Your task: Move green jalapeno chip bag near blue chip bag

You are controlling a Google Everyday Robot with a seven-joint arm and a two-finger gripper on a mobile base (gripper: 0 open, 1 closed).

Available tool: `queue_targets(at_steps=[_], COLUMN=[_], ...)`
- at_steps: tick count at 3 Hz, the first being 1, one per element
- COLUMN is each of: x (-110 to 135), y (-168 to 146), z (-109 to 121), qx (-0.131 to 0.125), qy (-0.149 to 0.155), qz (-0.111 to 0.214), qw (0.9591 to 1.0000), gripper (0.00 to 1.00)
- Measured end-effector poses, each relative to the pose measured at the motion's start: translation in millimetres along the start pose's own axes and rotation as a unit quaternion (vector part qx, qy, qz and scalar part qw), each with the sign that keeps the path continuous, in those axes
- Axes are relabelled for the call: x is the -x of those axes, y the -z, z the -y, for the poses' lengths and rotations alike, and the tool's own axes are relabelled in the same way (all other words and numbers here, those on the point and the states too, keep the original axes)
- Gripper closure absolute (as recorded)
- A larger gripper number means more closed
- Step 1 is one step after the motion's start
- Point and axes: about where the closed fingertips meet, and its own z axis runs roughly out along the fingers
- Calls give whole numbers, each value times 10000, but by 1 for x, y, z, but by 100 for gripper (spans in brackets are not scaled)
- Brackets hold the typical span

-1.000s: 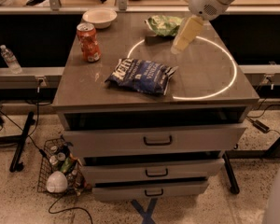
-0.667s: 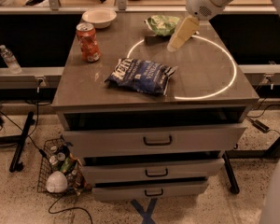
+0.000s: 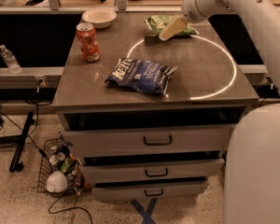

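Gripper (image 3: 172,28) sits at the far edge of the desk (image 3: 200,85), a little right of the middle. You see it low over the green jalapeno chip bag (image 3: 155,22), covering the bag's middle. You cannot tell whether the gripper is open or closed, nor whether it has hold of the bag. The white arm (image 3: 242,3) reaches in from the far right corner.

The green jalapeno chip bag lies flat by the far edge, with green foil showing on both sides of the gripper.

The blue chip bag (image 3: 142,75) lies flat near the middle of the desk, nearer the front edge, with its white lettering facing up. Bare desk separates the two bags, so they are apart and not touching.

A thin bright ring (image 3: 232,64) runs across the right half of the desk top. The blue bag's right end lies inside it, and the green bag sits at its far rim.

An orange soda can (image 3: 87,42) stands upright near the left edge. A white bowl (image 3: 99,17) sits beyond it, toward the far left corner.

Below the front edge you see three drawers (image 3: 157,139) with dark handles. A wire basket (image 3: 60,169) of clutter sits on the floor by the front left corner. A water bottle (image 3: 10,59) stands on a ledge off the left edge.
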Motion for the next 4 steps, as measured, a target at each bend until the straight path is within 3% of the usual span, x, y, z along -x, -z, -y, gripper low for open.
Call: queue_targets(at_steps=[1, 2, 3, 4], x=[-10, -20, -26, -28], y=[-43, -77, -97, -103], z=[15, 23, 29, 31], qx=[-120, -255, -377, -427], qy=[-577, -1009, -1321, -1504], qz=[302, 361, 332, 292], qw=[9978, 9939, 9900, 9873], gripper=[0, 0, 18, 43])
